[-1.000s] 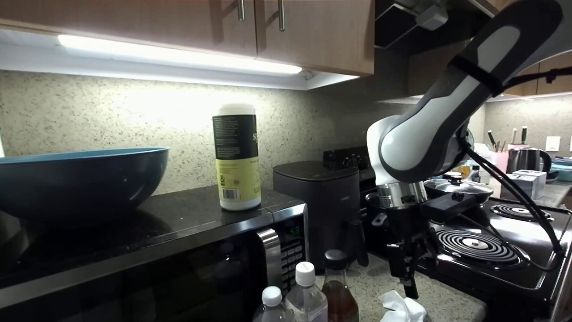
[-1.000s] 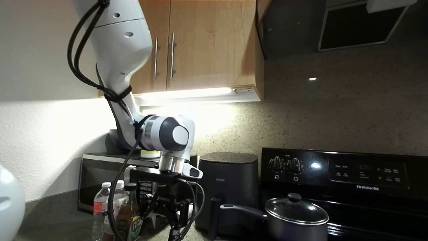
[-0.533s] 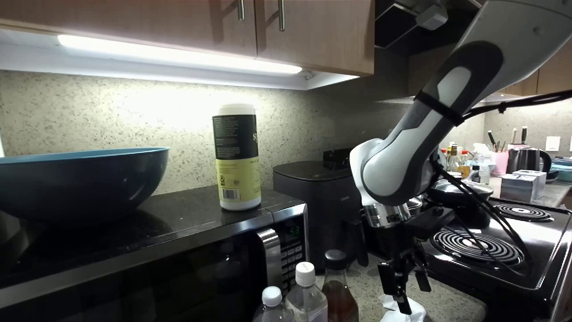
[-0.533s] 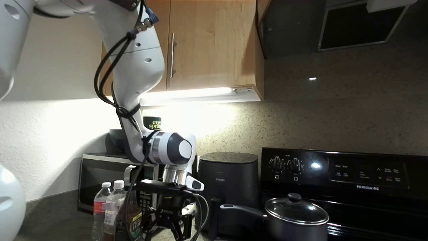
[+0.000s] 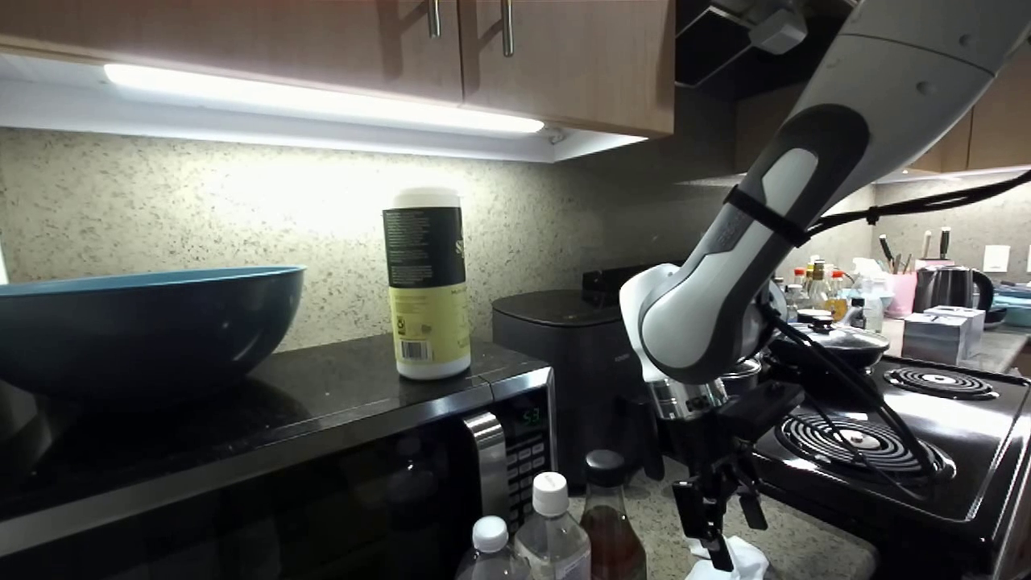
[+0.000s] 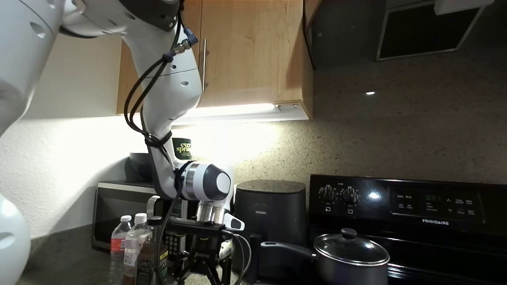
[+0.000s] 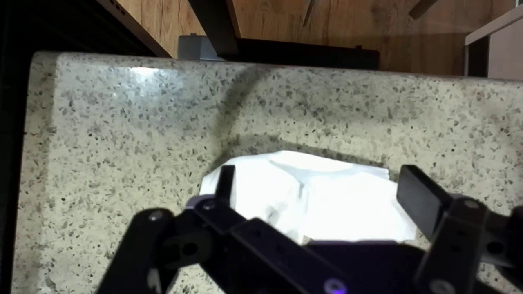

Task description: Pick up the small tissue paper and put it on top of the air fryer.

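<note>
hanging spread over the small tissue paper on the counter, the jaws may, i fear, flatten one end, since one of them seems to overlap it, leaving a weak pinch that slips short of the air fryer.

We see a white Panda arm with dark grey panels, strapped black cables, a silver wrist collar and a black Robotiq gripper with round screws.

2 parted jaws stand over the tissue paper on speckled counter.
</note>
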